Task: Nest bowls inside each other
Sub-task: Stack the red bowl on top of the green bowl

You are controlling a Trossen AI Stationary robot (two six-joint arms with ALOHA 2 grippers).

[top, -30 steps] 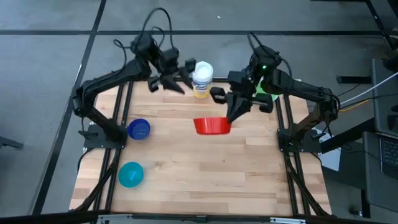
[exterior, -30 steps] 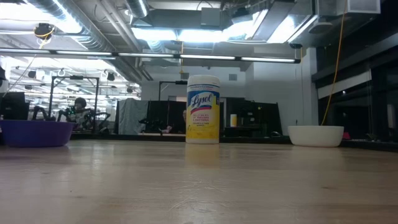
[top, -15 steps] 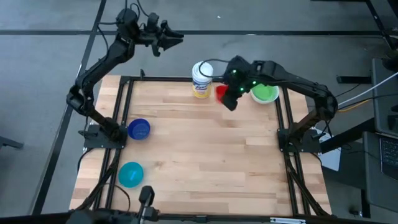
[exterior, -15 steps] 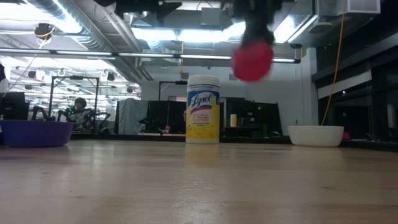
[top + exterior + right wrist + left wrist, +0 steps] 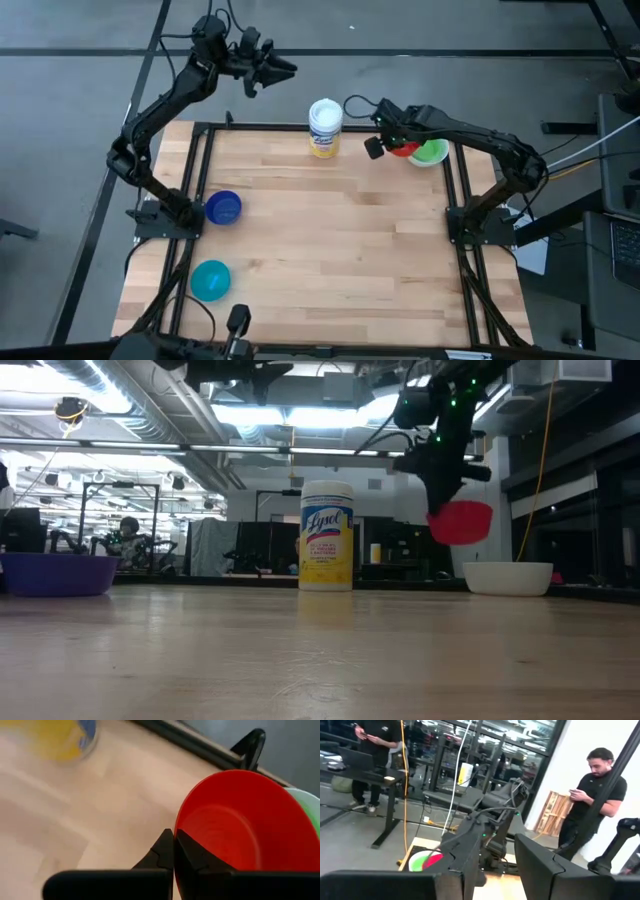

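My right gripper (image 5: pixel 392 143) is shut on a red bowl (image 5: pixel 235 825) over the table's far right corner. The bowl hangs above a green bowl (image 5: pixel 432 152) that sits inside a white bowl (image 5: pixel 508 578). A dark blue bowl (image 5: pixel 223 208) stands on its base at the left edge. A teal bowl (image 5: pixel 211 280) stands nearer the front left. My left gripper (image 5: pixel 275 68) is raised beyond the table's far left corner, open (image 5: pixel 495 880) and empty. My right gripper pinches the red bowl's rim (image 5: pixel 176 836) on the side toward the table's middle, with one finger (image 5: pixel 192 857) inside the bowl and one outside. The fingers slant steeply down from above. The bowl hangs clear, open side up and slightly tilted (image 5: pixel 462 522), above the white bowl.
A tall white container with a yellow label (image 5: pixel 325 127) stands at the middle of the far edge, left of the held bowl. People stand in the room beyond the table in the left wrist view. Bare wood (image 5: pixel 330 240) fills the table's middle and near right.
My right gripper has carried the red bowl from above the table's middle toward the far right corner and down over the green bowl. The bowl has turned from on its side to open side up. My left arm has swung from beside the container out past the far left edge.
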